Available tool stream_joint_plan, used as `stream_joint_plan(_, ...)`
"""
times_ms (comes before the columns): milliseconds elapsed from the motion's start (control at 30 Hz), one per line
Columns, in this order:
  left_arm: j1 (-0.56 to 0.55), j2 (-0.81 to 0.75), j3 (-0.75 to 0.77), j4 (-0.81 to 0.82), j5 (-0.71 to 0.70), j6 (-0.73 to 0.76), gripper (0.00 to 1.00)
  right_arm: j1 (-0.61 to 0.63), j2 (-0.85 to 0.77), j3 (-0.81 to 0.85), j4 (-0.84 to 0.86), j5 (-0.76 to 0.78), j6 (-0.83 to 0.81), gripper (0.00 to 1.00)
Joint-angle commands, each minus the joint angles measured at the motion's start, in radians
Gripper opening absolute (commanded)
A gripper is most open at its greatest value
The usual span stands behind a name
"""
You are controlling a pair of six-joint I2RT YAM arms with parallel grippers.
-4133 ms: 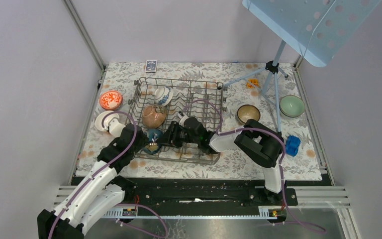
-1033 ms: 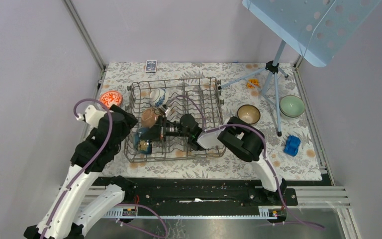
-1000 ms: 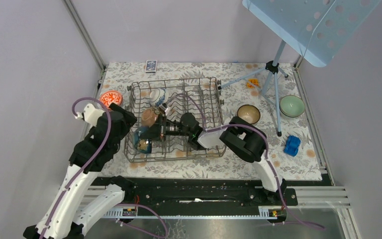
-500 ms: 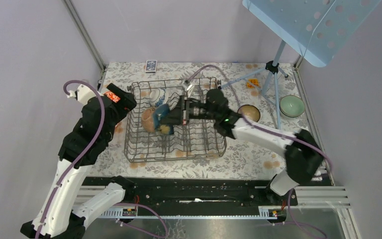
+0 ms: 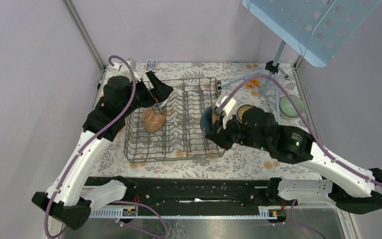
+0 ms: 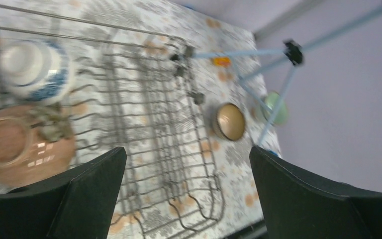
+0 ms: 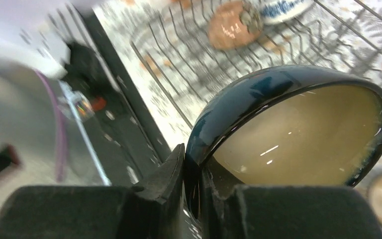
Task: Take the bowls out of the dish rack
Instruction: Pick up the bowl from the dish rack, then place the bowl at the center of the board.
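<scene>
The right pincer (image 7: 193, 172) is pinching the rim of a round dark-glazed ceramic bowl with a cream inside (image 7: 298, 134), one finger outside the wall and one within, and holds it tipped on edge over the right edge of the large grey wire dish rack (image 5: 176, 149), about midway along. The left pincer (image 6: 186, 154) is spread wide and holds nothing; it hangs over the rack's far left corner, above a white bowl with blue pattern (image 6: 32, 69) and a round reddish-brown bowl (image 6: 20, 152), both in the rack's left part. The step in hand looks like carrying the dark bowl out: next it needs a bare patch on the right side of the floral-clothed desk (image 5: 248, 164), apart from the tan bowl (image 6: 230, 121) and the pale green bowl (image 5: 292, 105). Only the right wrist view shows how the rim is gripped, only the left wrist view shows the blue-patterned bowl plainly, and the top view alone places the lifted bowl against the rack
</scene>
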Motion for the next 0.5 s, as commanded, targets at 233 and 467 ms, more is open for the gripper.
stream_joint_plan(233, -0.002, 0.000, -0.049, 0.209, 0.506, 0.060, 0.99, 0.288, -0.053, -0.068, -0.216, 0.511, -0.442, 0.00)
stream_joint_plan(467, -0.005, -0.071, -0.165, 0.276, 0.667, 0.072, 0.99, 0.472, -0.026, -0.117, -0.297, 0.615, -0.555, 0.00)
